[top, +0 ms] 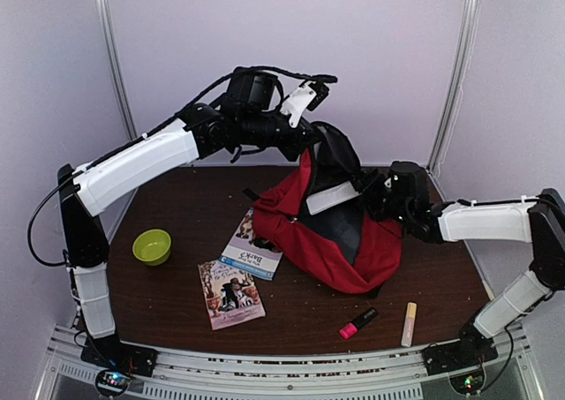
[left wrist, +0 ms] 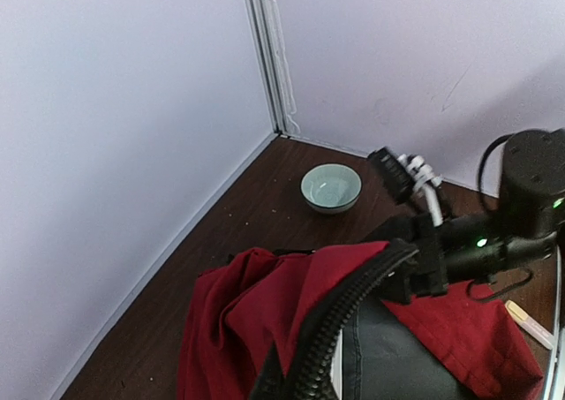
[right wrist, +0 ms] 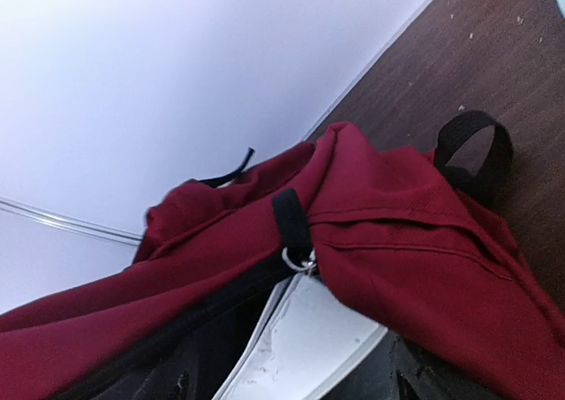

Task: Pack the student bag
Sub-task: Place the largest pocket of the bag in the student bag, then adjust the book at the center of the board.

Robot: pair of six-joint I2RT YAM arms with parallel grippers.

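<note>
top external: the student bag (top: 340, 252) sits on the desk (top: 177, 213), right of centre, mouth gaping. the left end effector (top: 307, 146) is clamped on the bag's black top edge, holding that edge high above the desk. the right end effector (top: 364, 191) pinches a white flat slab (top: 332, 198) by one end; the other end pokes over the dark lining in the opening.
</note>
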